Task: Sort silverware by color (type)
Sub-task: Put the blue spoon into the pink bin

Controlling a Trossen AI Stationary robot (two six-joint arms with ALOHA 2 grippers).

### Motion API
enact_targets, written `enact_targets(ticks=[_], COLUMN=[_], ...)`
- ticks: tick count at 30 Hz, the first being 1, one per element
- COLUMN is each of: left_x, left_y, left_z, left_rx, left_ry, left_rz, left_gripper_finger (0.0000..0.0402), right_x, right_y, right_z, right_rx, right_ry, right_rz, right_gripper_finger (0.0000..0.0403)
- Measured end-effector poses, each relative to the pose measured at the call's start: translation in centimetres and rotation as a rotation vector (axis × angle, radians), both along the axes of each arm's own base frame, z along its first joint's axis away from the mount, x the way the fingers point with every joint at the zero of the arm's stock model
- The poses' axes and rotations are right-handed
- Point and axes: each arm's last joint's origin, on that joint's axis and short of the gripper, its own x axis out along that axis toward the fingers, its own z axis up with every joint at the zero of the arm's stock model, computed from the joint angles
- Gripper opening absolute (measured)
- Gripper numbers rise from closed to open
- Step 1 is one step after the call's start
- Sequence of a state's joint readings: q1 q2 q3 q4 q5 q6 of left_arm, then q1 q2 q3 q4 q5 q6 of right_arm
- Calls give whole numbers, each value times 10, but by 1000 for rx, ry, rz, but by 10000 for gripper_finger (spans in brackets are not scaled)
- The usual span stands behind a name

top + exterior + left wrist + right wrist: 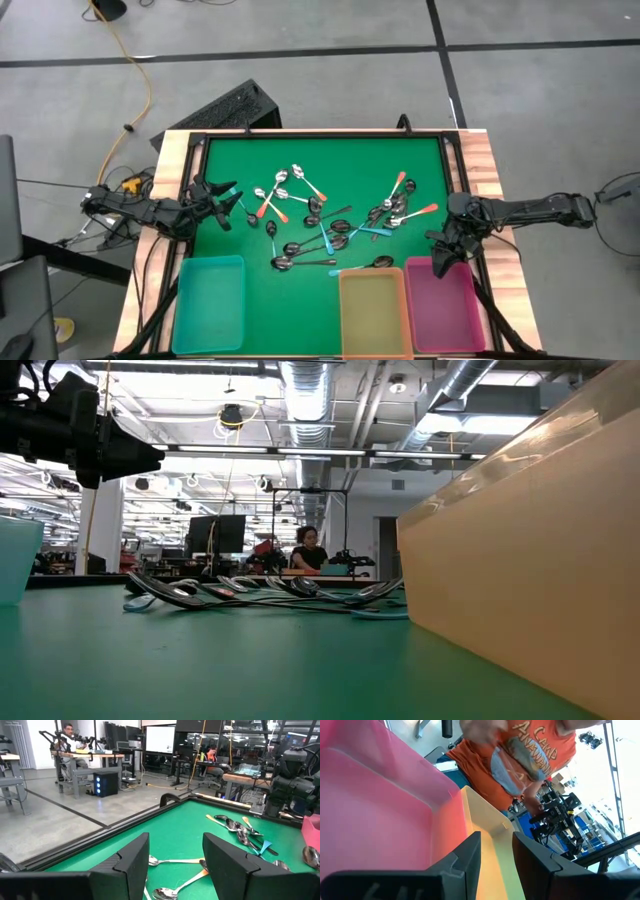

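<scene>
The silverware (pixel 330 225), small spoons with orange, light blue or dark handles, lies scattered flat on the middle of the green mat; it also shows in the low view (pixel 260 592) and the left wrist view (pixel 235 825). My left gripper (pixel 225 205) hovers open at the mat's left edge, pointing level toward the spoons, its fingers (pixel 135 865) with nothing between them. My right gripper (pixel 438 265) hovers open at the mat's right side, over the far rim of the pink bin (pixel 443 300). Nothing lies between its fingers (pixel 470 855).
Along the near edge stand a teal bin (pixel 208 300), a yellow bin (pixel 372 310) and the pink bin (pixel 375 815). A black frame (pixel 320 135) borders the mat. A light blue-handled spoon lies between the left gripper and the other spoons. A person in an orange shirt (pixel 530 755) stands beyond the bins.
</scene>
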State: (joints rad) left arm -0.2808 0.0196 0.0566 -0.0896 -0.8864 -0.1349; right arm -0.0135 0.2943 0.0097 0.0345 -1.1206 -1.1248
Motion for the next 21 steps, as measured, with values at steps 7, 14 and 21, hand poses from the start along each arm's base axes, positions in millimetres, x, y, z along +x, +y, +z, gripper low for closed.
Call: enact_targets(ticks=[7,14,21], left_x=[0,0,0], left_y=[0,0,0], left_z=[0,1,1], left_rx=[-1,-4,-15], left_ry=[-2,-14,-25], left_rz=[-1,-3,-1], left_gripper_finger=[169,169,169], right_x=[-1,-1,0], right_y=[1,1,-2], right_z=[0,0,0], right_rx=[5,5,6], right_ry=[4,4,3], right_rz=[29,29,2], right_gripper_finger=[140,140,140])
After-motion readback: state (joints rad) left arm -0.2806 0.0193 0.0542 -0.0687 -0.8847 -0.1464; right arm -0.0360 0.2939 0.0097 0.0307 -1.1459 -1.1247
